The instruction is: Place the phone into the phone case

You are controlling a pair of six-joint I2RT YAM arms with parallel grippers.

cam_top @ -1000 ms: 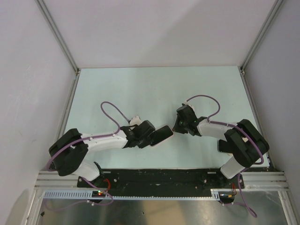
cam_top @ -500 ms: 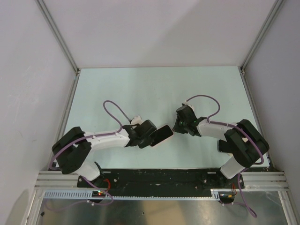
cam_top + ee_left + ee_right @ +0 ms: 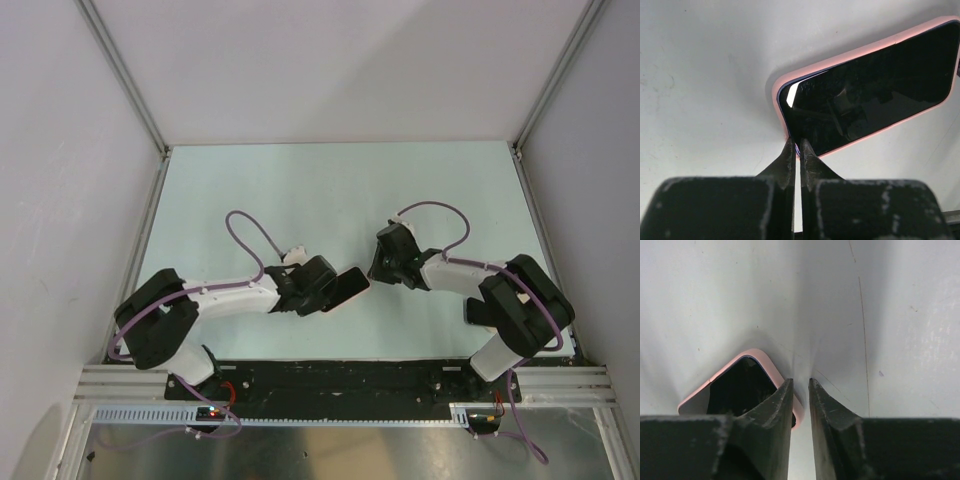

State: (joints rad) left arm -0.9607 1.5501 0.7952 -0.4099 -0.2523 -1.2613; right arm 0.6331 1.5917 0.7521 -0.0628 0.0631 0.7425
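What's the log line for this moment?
phone in case | left gripper shut at its corner | right gripper slightly open at other end

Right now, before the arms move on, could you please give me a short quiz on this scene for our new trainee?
1. True or false: the phone lies screen up, with the rim of the pink case showing around it.
2. Pick one: the tips of the left gripper are A) at an edge of the phone, near a corner; B) on the middle of the screen; C) raised high, far from the phone.
3. Short answer: which gripper shows the wider gap between its fingertips?

Key: 1 true. 2 A. 3 the right gripper; the left one's tips are all but together.
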